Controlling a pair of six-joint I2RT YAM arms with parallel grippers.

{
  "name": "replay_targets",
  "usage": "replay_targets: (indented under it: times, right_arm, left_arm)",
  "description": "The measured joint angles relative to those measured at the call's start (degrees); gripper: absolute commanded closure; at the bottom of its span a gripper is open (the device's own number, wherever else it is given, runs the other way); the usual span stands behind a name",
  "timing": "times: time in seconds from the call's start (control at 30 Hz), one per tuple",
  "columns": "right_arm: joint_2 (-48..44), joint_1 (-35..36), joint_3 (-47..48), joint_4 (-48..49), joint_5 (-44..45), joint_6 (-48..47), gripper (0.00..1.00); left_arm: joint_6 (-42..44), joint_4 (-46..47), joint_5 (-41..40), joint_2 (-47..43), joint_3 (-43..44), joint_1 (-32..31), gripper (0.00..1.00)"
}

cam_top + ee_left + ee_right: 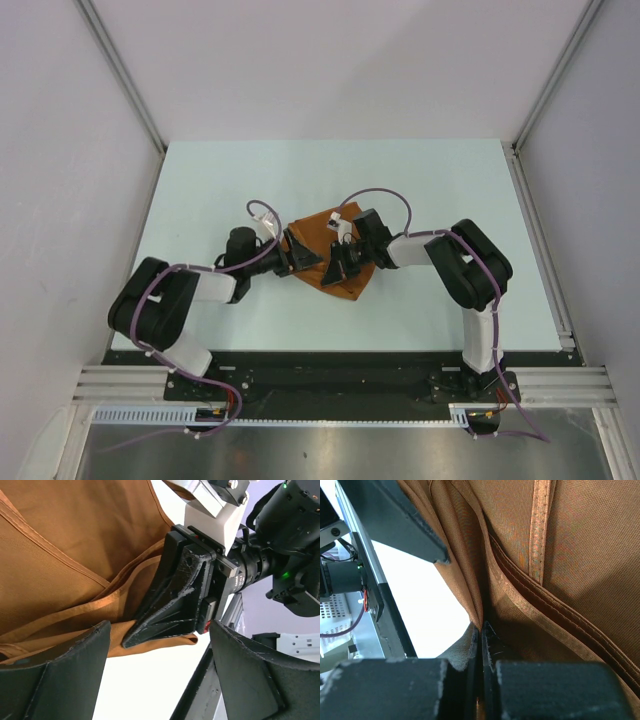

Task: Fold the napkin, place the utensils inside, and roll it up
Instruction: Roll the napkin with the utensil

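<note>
The rust-brown napkin [318,224] lies bunched in folds at the middle of the table, between the two grippers. My right gripper [338,268] is shut on a fold of the napkin [560,555]; in the right wrist view its jaws [482,628] pinch the cloth edge tightly. From the left, my left gripper [303,253] stands open beside the napkin [65,545]. Its wide-apart fingers [55,675] frame the hemmed edge and the right gripper's black finger [170,605], touching neither. The utensils are hidden or out of view.
The pale table top [250,180] runs out to grey walls on three sides. A metal rail [340,385] crosses the near edge by the arm bases, and another [540,250] lines the right side.
</note>
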Motion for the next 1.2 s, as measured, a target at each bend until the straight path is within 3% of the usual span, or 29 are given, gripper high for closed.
replay_targets:
  times: [0.5, 0.6, 0.77, 1.2]
  right_arm:
    - [0.04, 0.0, 0.04, -0.11, 0.0, 0.0, 1.0]
    - [0.04, 0.0, 0.09, -0.15, 0.0, 0.02, 0.93]
    - [-0.57, 0.2, 0.15, -0.9, 0.37, 0.02, 0.71]
    - [-9.99, 0.79, 1.11, -10.78, 5.27, -4.31, 0.29]
  left_arm:
    - [6.54, 3.54, -0.55, 4.09, -1.09, 2.93, 0.15]
    - [7.89, 4.22, -0.68, 4.35, -1.44, 3.15, 0.15]
    - [9.49, 4.83, -1.07, 5.4, -2.08, 3.54, 0.15]
    - [10.58, 8.5, -1.2, 7.17, -2.69, 3.8, 0.15]
